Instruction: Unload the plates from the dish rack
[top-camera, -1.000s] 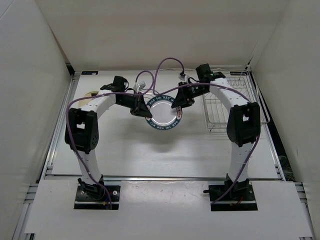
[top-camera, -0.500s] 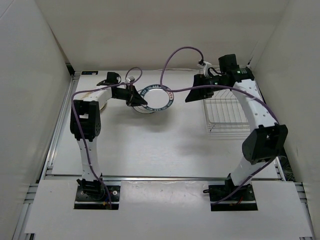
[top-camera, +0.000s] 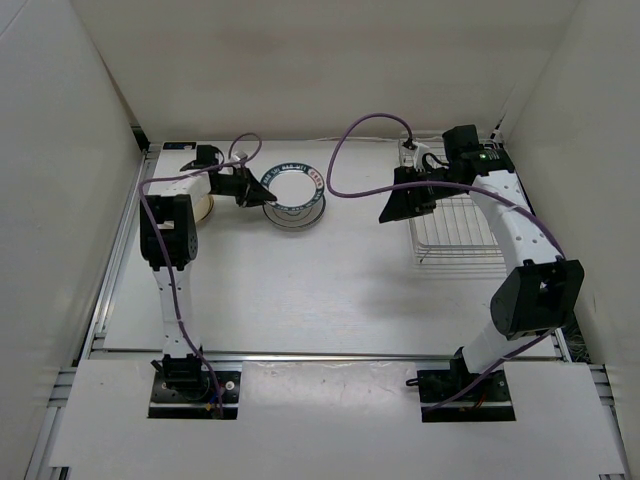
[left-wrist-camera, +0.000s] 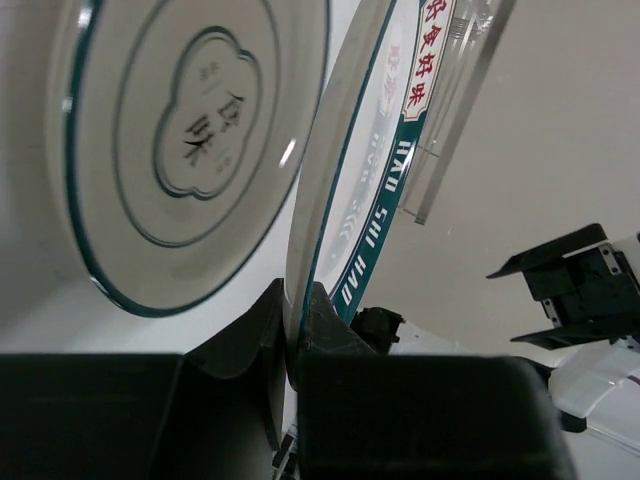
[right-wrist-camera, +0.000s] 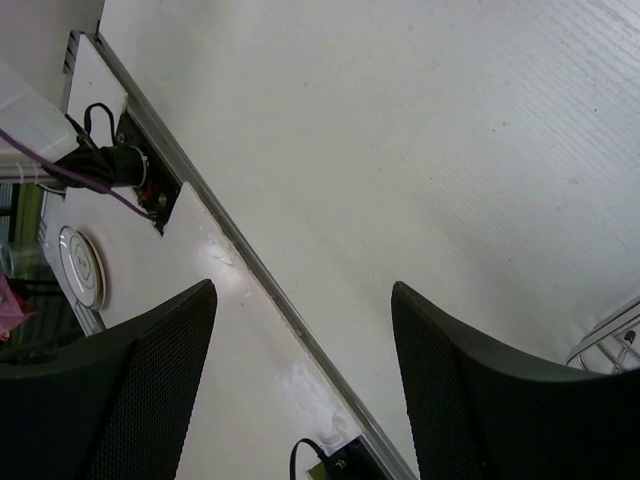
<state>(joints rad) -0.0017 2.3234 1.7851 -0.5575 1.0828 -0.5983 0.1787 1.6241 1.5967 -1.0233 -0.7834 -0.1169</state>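
Just left of the middle of the table (top-camera: 330, 290), my left gripper (top-camera: 262, 197) is clamped on the rim of a blue-rimmed plate (top-camera: 296, 188). In the left wrist view my fingers (left-wrist-camera: 240, 350) pinch that plate edge-on, and its teal band of white lettering runs up from the grip. Just beside it is a second plate (left-wrist-camera: 190, 140), showing teal rings and a cloud-shaped mark at its middle; I cannot tell whether the two touch. Both are well apart from the rack (top-camera: 460, 225), which stands at the far right of the table. A cream plate (top-camera: 207, 207) lies near the left edge, partly hidden by my left arm (top-camera: 165, 230). My right gripper (top-camera: 398, 205) hangs just left of the rack with its fingers spread apart above the table. A corner of the rack's wire shows at the edge of the right wrist view.
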